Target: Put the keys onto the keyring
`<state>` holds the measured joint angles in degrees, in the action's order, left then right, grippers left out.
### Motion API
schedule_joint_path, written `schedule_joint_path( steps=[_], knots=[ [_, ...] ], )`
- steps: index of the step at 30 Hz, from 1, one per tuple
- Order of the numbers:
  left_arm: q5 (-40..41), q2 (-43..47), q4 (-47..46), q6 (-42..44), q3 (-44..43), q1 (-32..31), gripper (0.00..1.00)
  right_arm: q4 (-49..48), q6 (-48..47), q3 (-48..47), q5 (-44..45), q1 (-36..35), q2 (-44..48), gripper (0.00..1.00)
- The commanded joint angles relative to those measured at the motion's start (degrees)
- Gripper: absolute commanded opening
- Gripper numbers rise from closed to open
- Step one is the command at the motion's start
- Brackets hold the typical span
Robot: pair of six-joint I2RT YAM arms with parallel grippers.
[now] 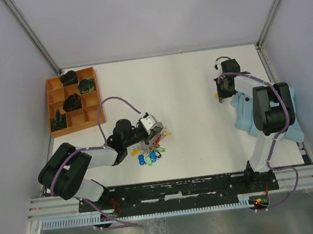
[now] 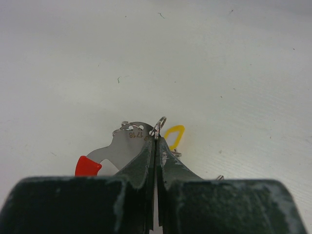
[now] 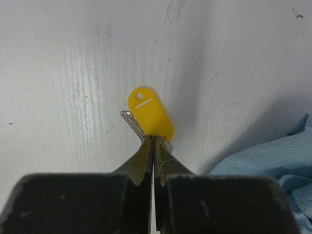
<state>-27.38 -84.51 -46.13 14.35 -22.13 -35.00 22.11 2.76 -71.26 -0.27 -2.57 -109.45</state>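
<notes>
Two arms work well apart. The left arm (image 1: 82, 160) stretches low across the table (image 1: 187, 90) toward the middle. Its left gripper (image 2: 156, 139) is clenched on a small silver loop of the keyring (image 2: 159, 122), amid the heap of keys (image 1: 149, 152) just under the wrist. A stamped silver key (image 2: 124, 146) with a red tag (image 2: 87, 165) and a yellow tag (image 2: 174, 135) flank the fingertips. The right arm (image 1: 270, 111) stands folded at the far right, wrist bent down. Its right gripper (image 3: 154, 140) is pinched tight on a yellow-tagged key (image 3: 150, 116), near a blue cloth (image 3: 273, 165).
</notes>
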Motion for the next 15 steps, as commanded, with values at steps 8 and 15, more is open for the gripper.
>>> schedule_joint_path(
  steps=[8,15],
  knots=[
    [-1.0,1.3,-1.9,-1.2,-1.8,0.2,0.03,0.4,1.0,6.6,-8.0,-6.7,8.3,0.01],
    [-0.3,2.3,-1.6,-0.8,-1.2,0.1,0.03,2.9,1.0,10.2,-9.7,-16.6,12.8,0.01]
  ],
)
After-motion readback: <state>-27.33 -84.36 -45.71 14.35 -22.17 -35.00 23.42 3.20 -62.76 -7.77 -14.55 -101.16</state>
